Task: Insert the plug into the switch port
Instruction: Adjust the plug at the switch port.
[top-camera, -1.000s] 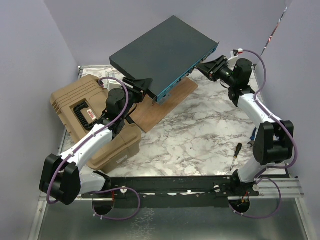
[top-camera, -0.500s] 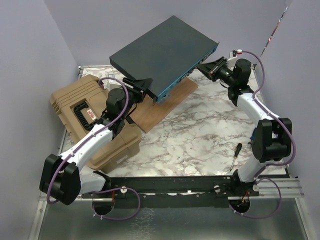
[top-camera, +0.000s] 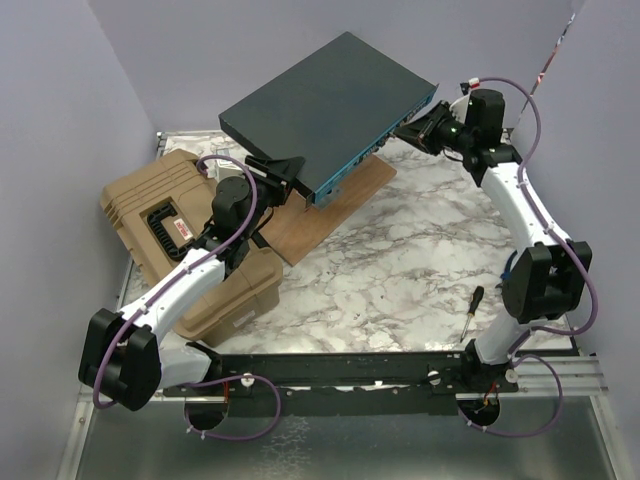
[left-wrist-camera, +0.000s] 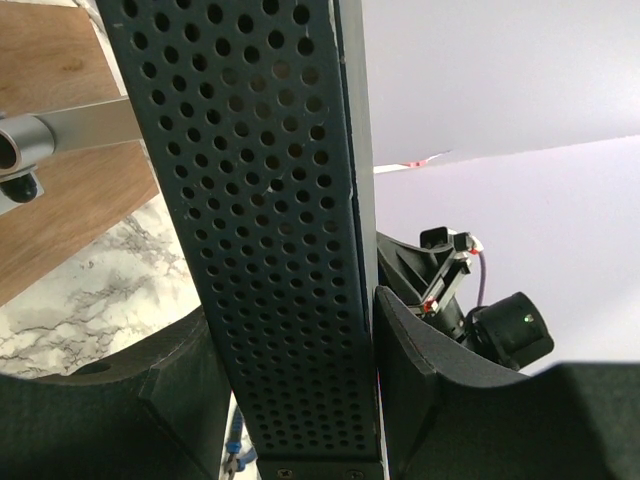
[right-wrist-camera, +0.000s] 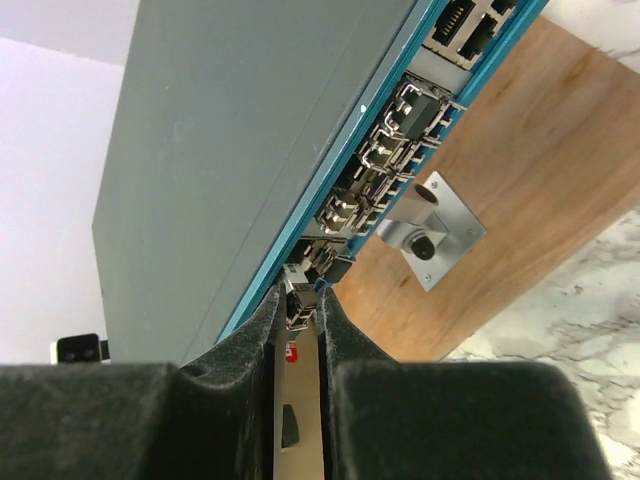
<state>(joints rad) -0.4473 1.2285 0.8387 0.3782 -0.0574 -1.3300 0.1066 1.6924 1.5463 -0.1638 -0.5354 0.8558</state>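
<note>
While one switch sits tilted above one wooden board, left gripper clamps its perforated end. Right gripper pinches one plug at the teal port row. Plug mostly hidden between the fingers, seating unclear. One screwdriver lies well apart.

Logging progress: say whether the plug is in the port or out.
At the port, seating unclear: the plug, pinched by the right end effector, has its tip at the switch front.
</note>
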